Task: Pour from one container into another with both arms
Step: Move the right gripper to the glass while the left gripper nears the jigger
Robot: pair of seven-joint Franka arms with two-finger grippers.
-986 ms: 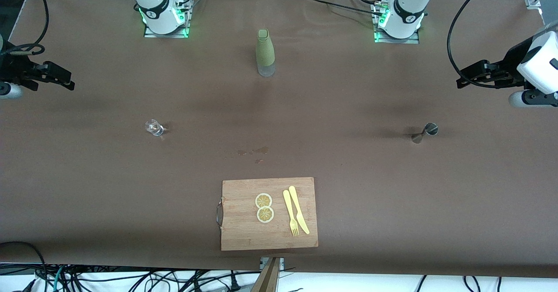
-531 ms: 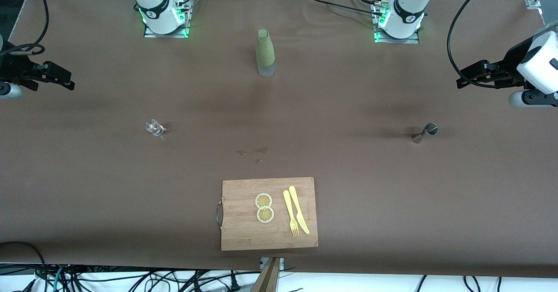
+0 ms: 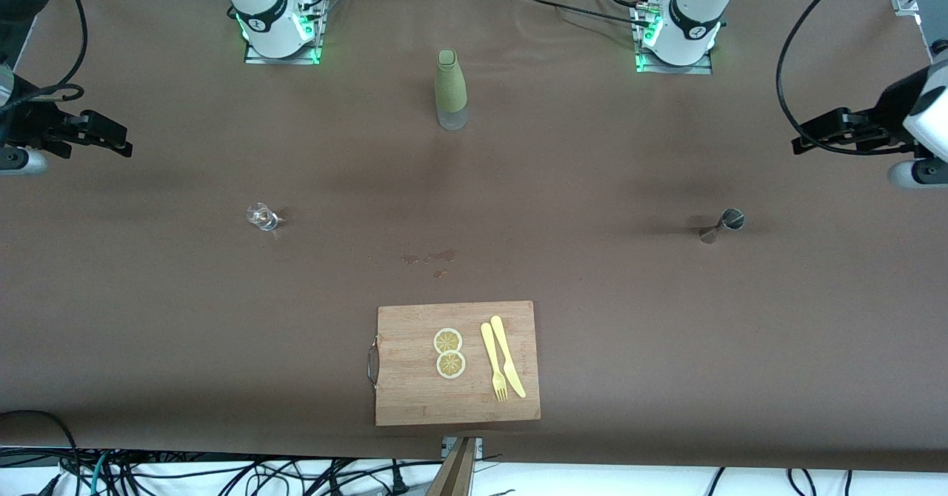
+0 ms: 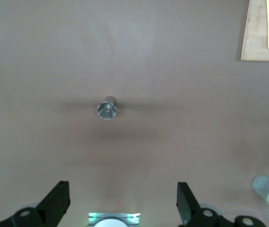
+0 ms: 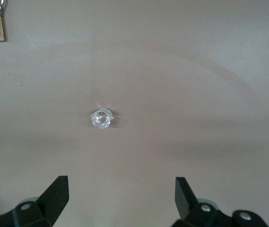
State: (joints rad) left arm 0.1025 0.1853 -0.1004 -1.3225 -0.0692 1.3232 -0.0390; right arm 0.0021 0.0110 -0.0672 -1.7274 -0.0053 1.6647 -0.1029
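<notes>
The tiny clear glass cup (image 3: 262,217) stands upright on the brown table toward the right arm's end. The small steel hourglass measuring cup (image 3: 722,226) stands upright toward the left arm's end. My right gripper (image 3: 118,141) hangs in the air over its end of the table, open and empty. In the right wrist view the glass cup (image 5: 101,118) lies well ahead of the right gripper (image 5: 121,196). My left gripper (image 3: 803,143) hovers open over its own table end. The left wrist view has the measuring cup (image 4: 107,108) seen from above, apart from the left gripper (image 4: 122,201).
A tall olive-green bottle (image 3: 450,90) stands between the two arm bases. A wooden cutting board (image 3: 415,400) near the front edge carries two lemon slices (image 3: 449,352) and a yellow fork and knife (image 3: 502,363). Small wet spots (image 3: 429,259) mark the table's middle.
The left gripper has drawn back a little toward its end of the table. The right gripper shifted very slightly. Both cups stayed put.
</notes>
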